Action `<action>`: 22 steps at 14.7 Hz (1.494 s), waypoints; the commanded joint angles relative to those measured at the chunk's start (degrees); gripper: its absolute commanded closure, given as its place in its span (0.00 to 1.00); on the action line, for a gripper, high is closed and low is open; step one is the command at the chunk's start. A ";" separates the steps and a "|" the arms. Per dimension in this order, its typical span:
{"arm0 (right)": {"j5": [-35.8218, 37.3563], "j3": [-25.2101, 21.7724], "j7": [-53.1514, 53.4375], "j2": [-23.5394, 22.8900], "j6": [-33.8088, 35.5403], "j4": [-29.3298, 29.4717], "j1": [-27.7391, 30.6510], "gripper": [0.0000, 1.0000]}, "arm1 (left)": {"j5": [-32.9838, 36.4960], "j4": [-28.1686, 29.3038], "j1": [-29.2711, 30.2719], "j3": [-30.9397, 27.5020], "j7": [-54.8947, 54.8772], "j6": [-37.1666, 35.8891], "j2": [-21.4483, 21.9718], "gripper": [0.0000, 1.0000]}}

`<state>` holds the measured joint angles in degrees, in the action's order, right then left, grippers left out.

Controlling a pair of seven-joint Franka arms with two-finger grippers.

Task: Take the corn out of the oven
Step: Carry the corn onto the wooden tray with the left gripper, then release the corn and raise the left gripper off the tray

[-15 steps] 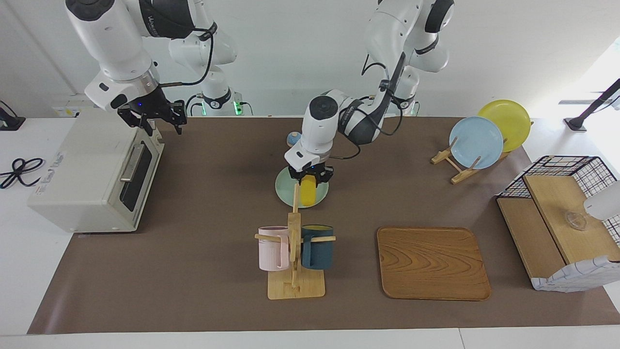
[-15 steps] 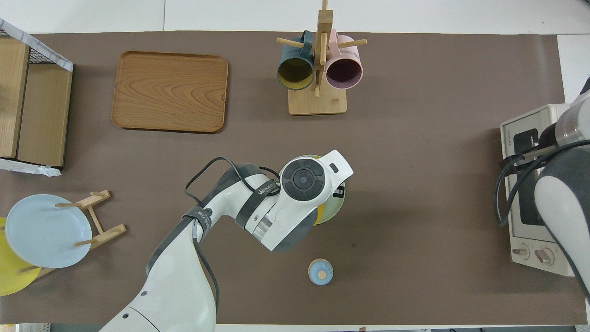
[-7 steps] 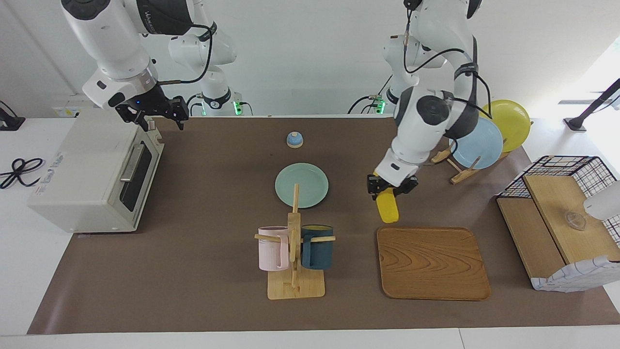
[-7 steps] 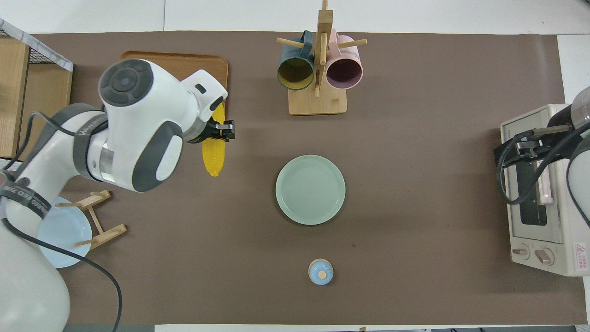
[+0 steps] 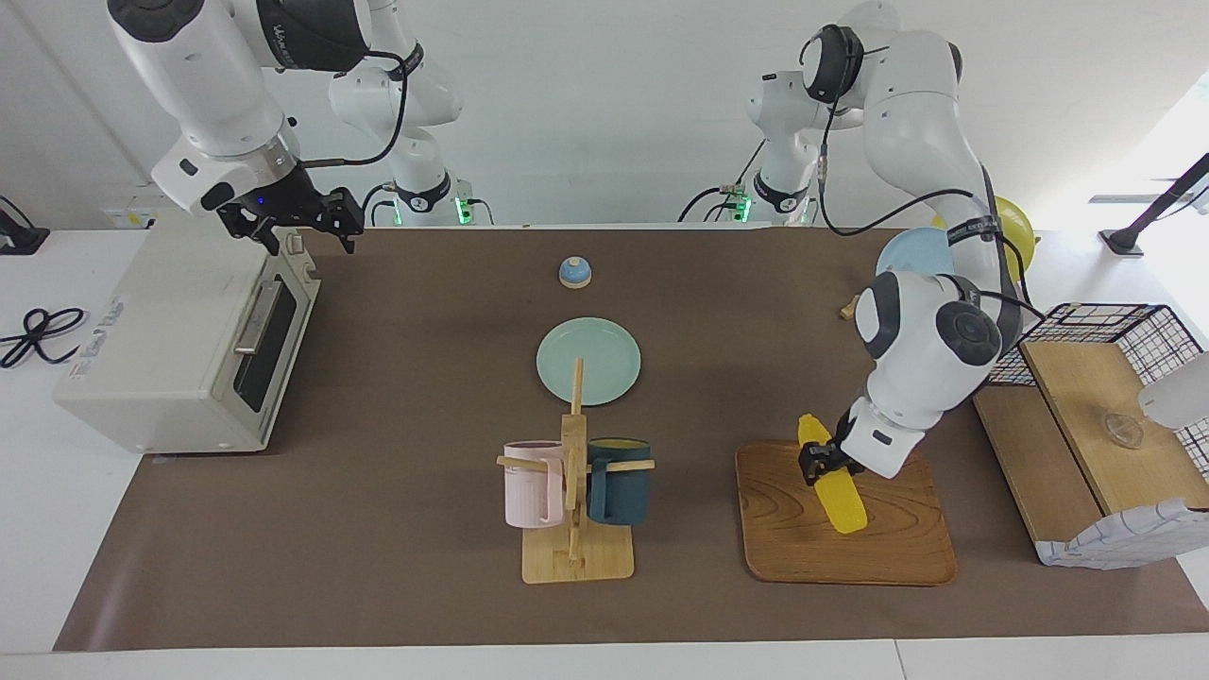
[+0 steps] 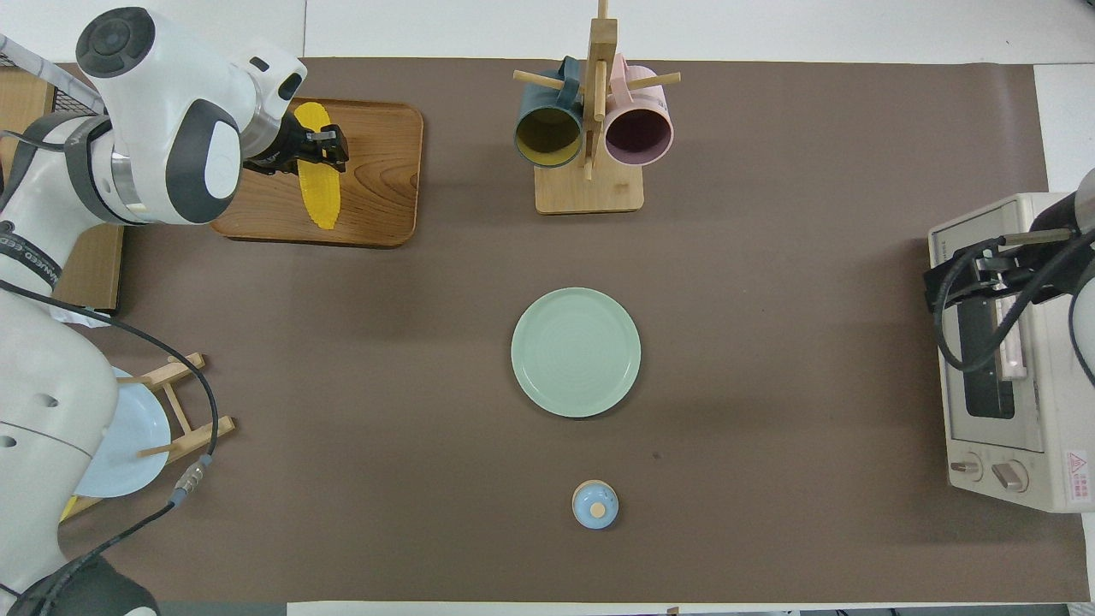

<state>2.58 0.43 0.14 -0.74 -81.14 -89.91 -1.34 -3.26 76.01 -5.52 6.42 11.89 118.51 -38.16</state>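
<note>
The yellow corn [image 5: 843, 502] is out of the oven, held by my left gripper [image 5: 820, 463], which is shut on its middle. The cob hangs tilted over the wooden tray [image 5: 803, 538], its lower end at or just above the wood. From overhead the corn [image 6: 318, 192] lies across the tray [image 6: 376, 197] with the left gripper [image 6: 321, 152] on it. The off-white oven [image 5: 161, 331] stands at the right arm's end of the table with its door shut. My right gripper [image 5: 293, 227] hovers open over the oven's top front edge, and shows overhead [image 6: 975, 274] above the oven [image 6: 1061, 402].
A green plate [image 5: 604, 354] lies mid-table, with a small blue bell [image 5: 574, 272] nearer the robots. A wooden mug rack [image 5: 574, 491] with two mugs stands beside the tray. A plate stand with a blue plate [image 5: 907, 260] and a wire-and-wood shelf [image 5: 1096, 416] are at the left arm's end.
My left gripper has carried the corn from the green plate, across the table, to over the wooden tray. The right gripper has stayed over the oven.
</note>
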 commanded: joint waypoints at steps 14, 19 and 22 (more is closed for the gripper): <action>-3.37 -2.90 3.73 1.71 -4.82 -3.08 0.37 0.00 | 1.15 -3.94 1.03 0.70 -2.92 3.22 -4.21 0.00; -3.37 -2.89 3.64 1.80 -4.73 -3.08 0.20 0.00 | 1.06 -2.71 1.56 -0.52 -2.22 -2.57 1.58 0.00; -3.37 -2.90 3.64 1.71 -4.73 -3.08 0.29 0.00 | 1.06 2.37 1.65 -2.29 -2.22 -6.44 9.48 0.00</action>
<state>0.55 -2.28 2.92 -0.34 -85.10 -91.36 -1.25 -3.26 72.17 -4.02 4.95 9.30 114.54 -35.93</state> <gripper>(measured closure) 0.000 0.000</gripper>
